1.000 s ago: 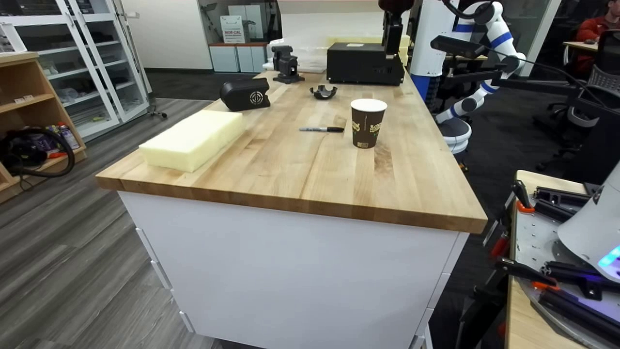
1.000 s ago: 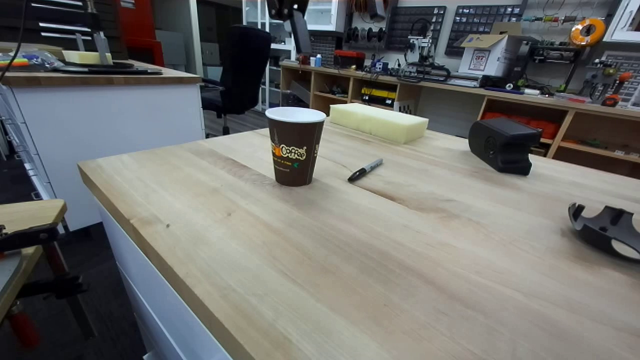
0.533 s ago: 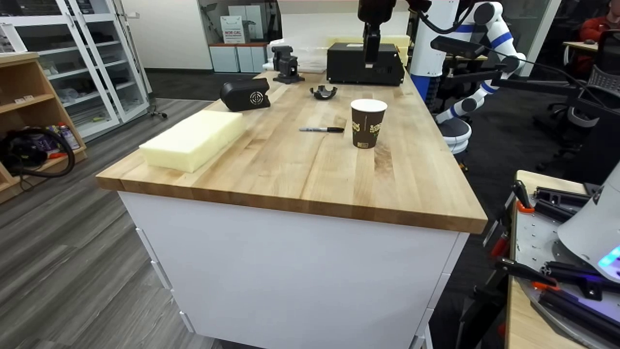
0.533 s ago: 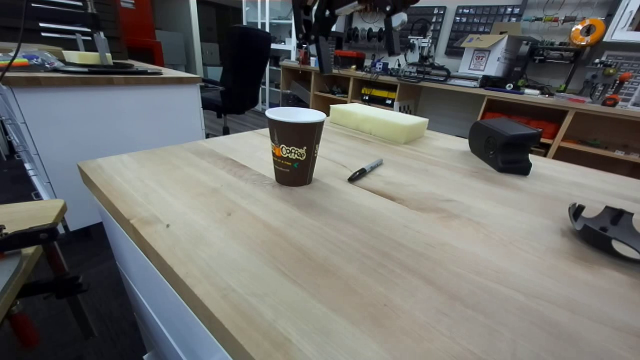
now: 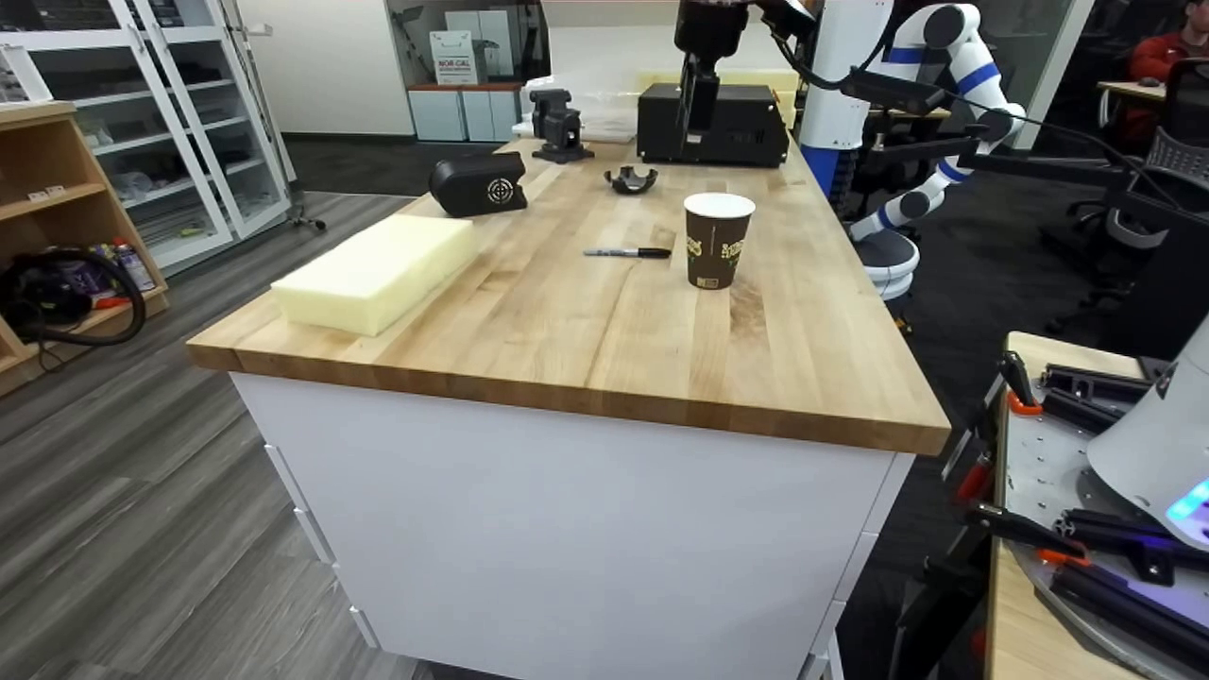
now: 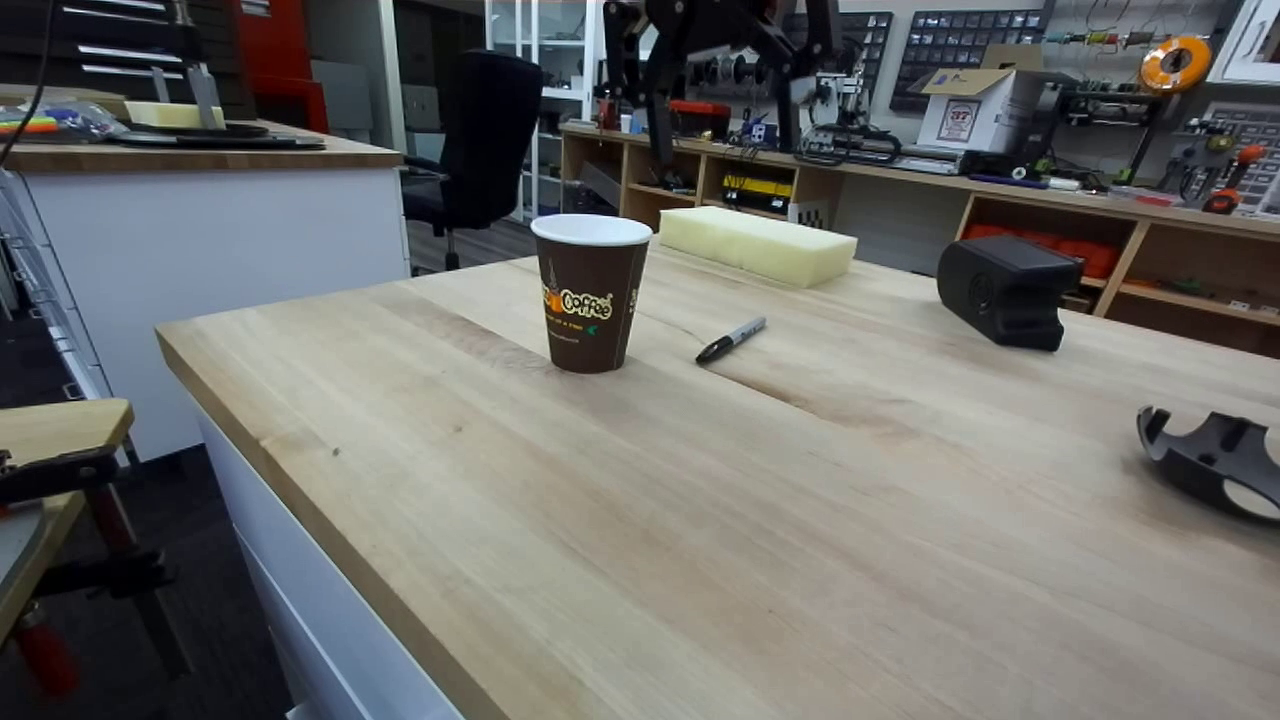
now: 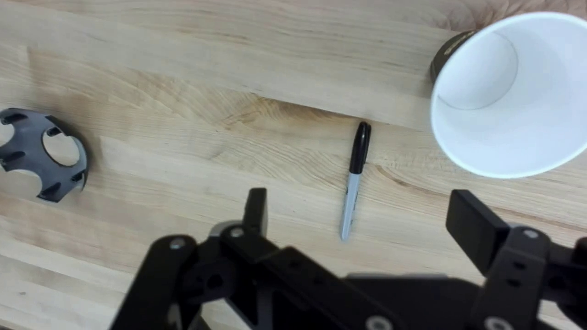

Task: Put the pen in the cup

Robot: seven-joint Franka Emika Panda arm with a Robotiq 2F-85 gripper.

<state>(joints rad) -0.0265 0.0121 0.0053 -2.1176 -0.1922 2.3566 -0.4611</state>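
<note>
The pen (image 5: 627, 252), a marker with a grey barrel and black cap, lies flat on the wooden table in both exterior views (image 6: 731, 340). The dark brown cup (image 5: 716, 246) with a white rim stands upright beside the pen's cap end, apart from it; it also shows in an exterior view (image 6: 590, 300). My gripper (image 6: 726, 155) is open and empty, above the table and higher than the cup. In the wrist view the pen (image 7: 356, 181) appears between and ahead of the open fingertips (image 7: 360, 208). The cup (image 7: 509, 101) is at the upper right, its white inside visible.
A curved black piece (image 7: 46, 156) lies to the left in the wrist view. A pale yellow foam block (image 5: 378, 269) and a black rounded device (image 5: 477, 184) lie on the table. A black box (image 5: 746, 132) and a black stand (image 5: 557, 127) are at the far end.
My gripper has moved left and a little lower in an exterior view, and rightward into fuller view in an exterior view. It stays open. The pen and cup have not moved.
</note>
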